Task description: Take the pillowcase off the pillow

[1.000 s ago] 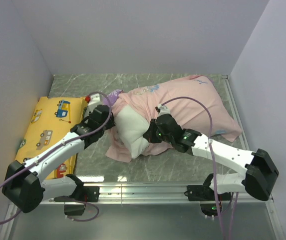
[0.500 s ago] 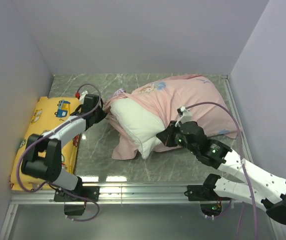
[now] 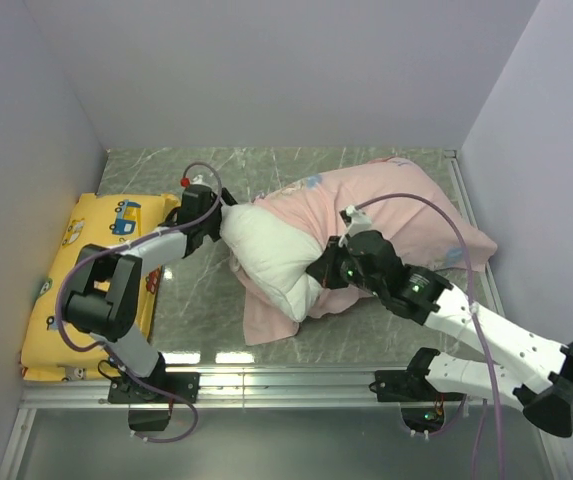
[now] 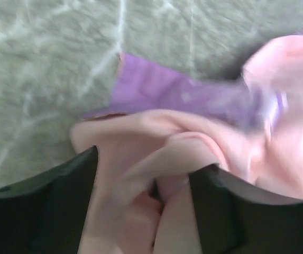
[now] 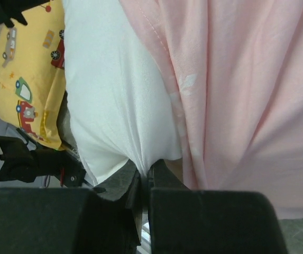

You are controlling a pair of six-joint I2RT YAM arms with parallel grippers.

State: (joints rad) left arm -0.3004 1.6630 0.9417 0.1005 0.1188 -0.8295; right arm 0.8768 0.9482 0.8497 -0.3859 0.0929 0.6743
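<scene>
Mid-strip: my right claw point(image 5: 145, 180) is clenched on a corner of the pillow point(image 3: 266, 250), and my left claw point(image 4: 143, 196) is opening around bunched pillowcase point(image 3: 386, 210) fabric at its 10 o'clock edge. The case covers the pillow's 2 o'clock half on the tabletop point(image 3: 186, 300). Next, I'd draw the pillow toward 7 o'clock.

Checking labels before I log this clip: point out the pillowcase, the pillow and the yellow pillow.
pillowcase point(image 3: 396, 205), top view, pale pink fabric over the covered end.
pillow point(image 3: 271, 250), top view, exposed white part.
yellow pillow point(image 3: 91, 225), top view, printed upper face.
</scene>
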